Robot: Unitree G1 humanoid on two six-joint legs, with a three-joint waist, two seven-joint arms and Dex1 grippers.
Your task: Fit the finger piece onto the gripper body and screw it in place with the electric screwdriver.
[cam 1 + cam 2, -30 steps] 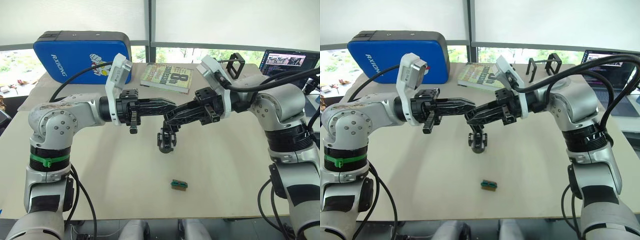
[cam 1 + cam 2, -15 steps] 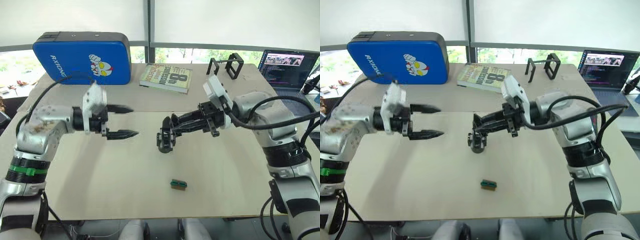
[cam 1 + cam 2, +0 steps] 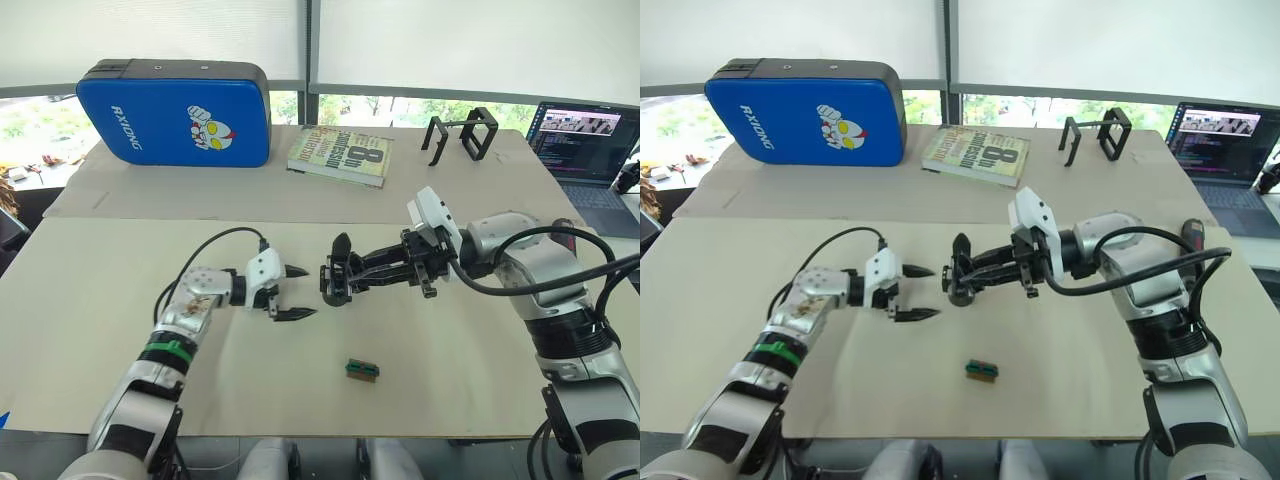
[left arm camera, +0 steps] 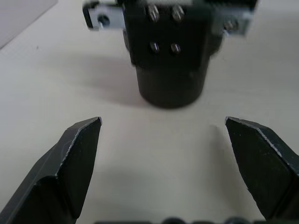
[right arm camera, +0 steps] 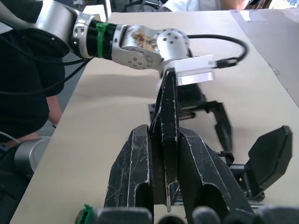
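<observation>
Gripper body (image 3: 336,280) at bench (image 3: 450,380) centre, its finger clamped between the closed jaws of the right gripper (image 3: 350,275). Left gripper (image 3: 298,292), jaws open, lies just left of it. A small green part (image 3: 361,370) is seen nearer.

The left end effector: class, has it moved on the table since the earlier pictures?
Yes. The left end effector has dropped and pulled back towards the robot; earlier it was higher, nearer the blue padded case.
</observation>
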